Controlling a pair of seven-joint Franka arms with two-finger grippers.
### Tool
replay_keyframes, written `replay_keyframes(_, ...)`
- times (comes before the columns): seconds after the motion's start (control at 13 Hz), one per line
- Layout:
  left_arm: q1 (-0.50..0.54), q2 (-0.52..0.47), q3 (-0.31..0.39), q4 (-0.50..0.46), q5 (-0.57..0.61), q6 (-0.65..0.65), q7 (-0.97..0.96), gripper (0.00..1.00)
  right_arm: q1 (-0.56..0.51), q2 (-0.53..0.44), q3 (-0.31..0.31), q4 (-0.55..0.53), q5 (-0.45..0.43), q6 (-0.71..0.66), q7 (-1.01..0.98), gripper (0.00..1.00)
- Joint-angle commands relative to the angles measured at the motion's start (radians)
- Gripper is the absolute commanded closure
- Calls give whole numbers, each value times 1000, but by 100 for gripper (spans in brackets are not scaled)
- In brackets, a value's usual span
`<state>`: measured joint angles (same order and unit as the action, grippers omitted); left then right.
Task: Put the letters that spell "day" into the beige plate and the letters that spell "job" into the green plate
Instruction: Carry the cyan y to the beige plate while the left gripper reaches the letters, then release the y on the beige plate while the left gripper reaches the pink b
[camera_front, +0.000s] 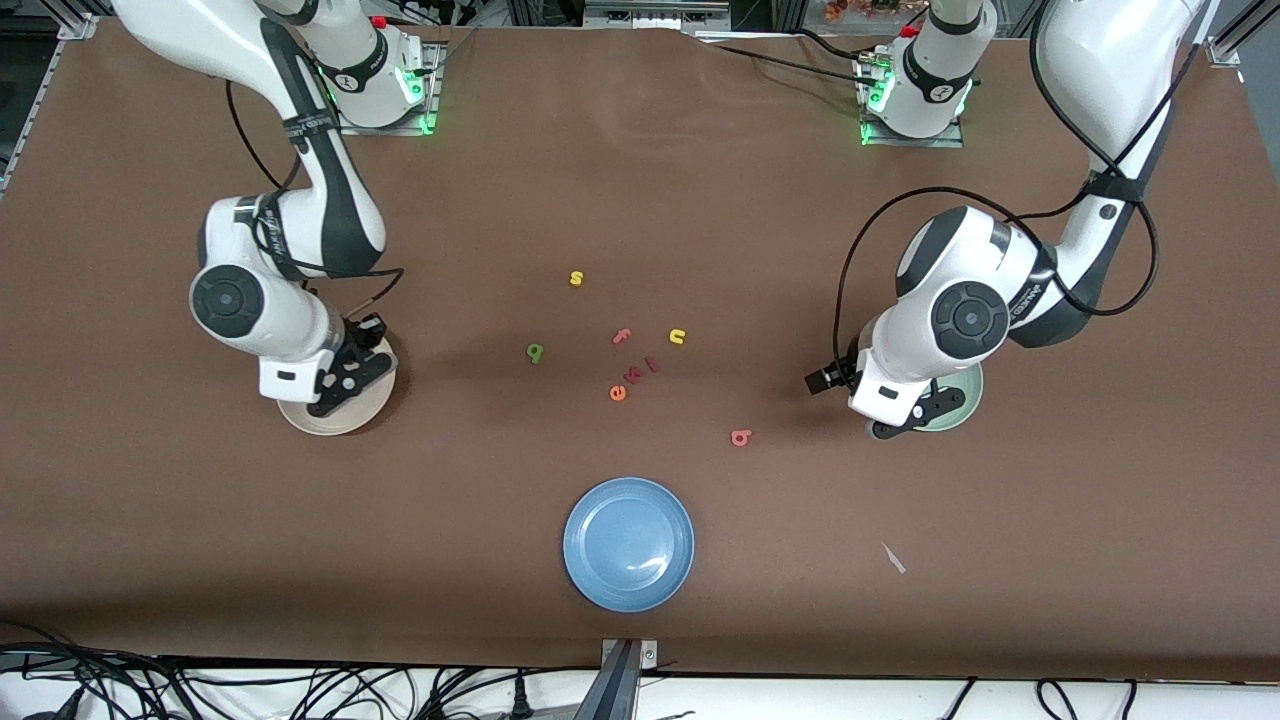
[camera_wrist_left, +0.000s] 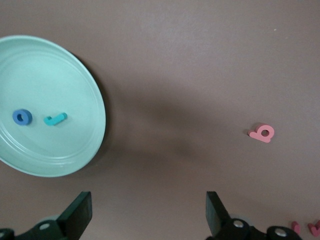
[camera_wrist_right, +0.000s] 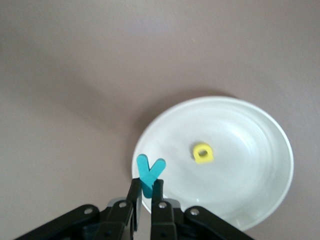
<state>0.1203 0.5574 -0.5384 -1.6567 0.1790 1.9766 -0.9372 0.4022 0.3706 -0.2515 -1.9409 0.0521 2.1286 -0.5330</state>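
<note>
My right gripper (camera_wrist_right: 146, 186) is shut on the teal y (camera_wrist_right: 150, 172) and holds it over the rim of the beige plate (camera_wrist_right: 250, 145), where the yellow d (camera_wrist_right: 202, 153) lies. In the front view this gripper (camera_front: 342, 385) hangs over the beige plate (camera_front: 340, 425). My left gripper (camera_wrist_left: 148, 210) is open and empty above bare table beside the green plate (camera_wrist_left: 50, 70), which holds the blue o (camera_wrist_left: 22, 117) and the teal j (camera_wrist_left: 55, 119). The salmon b (camera_wrist_left: 262, 133) lies on the table (camera_front: 740, 437). The dark green a (camera_front: 535, 352) lies near the middle.
A blue plate (camera_front: 628, 542) sits near the front camera. Loose letters lie mid-table: a yellow s (camera_front: 576, 278), a yellow u (camera_front: 677, 336), a pink f (camera_front: 621, 336) and an orange e (camera_front: 617, 393). A white scrap (camera_front: 893, 558) lies toward the left arm's end.
</note>
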Motion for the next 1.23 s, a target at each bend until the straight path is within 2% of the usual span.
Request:
replay_keyframes(0.0, -43, 65, 14, 83, -1, -10, -122, 0, 3, -46, -61, -81, 18, 30, -79, 100)
replay_keyframes(0.23, -105, 116, 43, 130, 45, -8, -285, 0, -25, 19, -75, -93, 43, 141, -75, 100)
replay_keyframes(0.38, -161, 162, 72, 156, 114, -8, -417, 0, -37, 75, -74, -86, 104, 169, -81, 95)
replay_keyframes(0.54, -192, 209, 80, 207, 122, -8, -523, 0, -36, 80, -72, -82, 104, 174, -74, 92)
replay_keyframes(0.61, -201, 226, 80, 227, 122, -8, -582, 0, -36, 80, -71, -76, 104, 165, -68, 84)
replay_keyframes(0.69, -208, 243, 80, 247, 122, -8, -627, 0, -28, 79, -68, -63, 104, 156, -56, 63)
replay_keyframes(0.77, -212, 262, 80, 267, 122, -8, -670, 0, -20, 80, -68, -46, 104, 137, -9, 13)
replay_keyframes(0.84, -223, 283, 86, 288, 122, -8, -711, 0, -16, 79, -65, -43, 104, 126, 29, 0)
replay_keyframes(1.15, -297, 371, 138, 422, 117, 20, -801, 0, 7, 71, -55, -29, 106, 83, 157, 0)
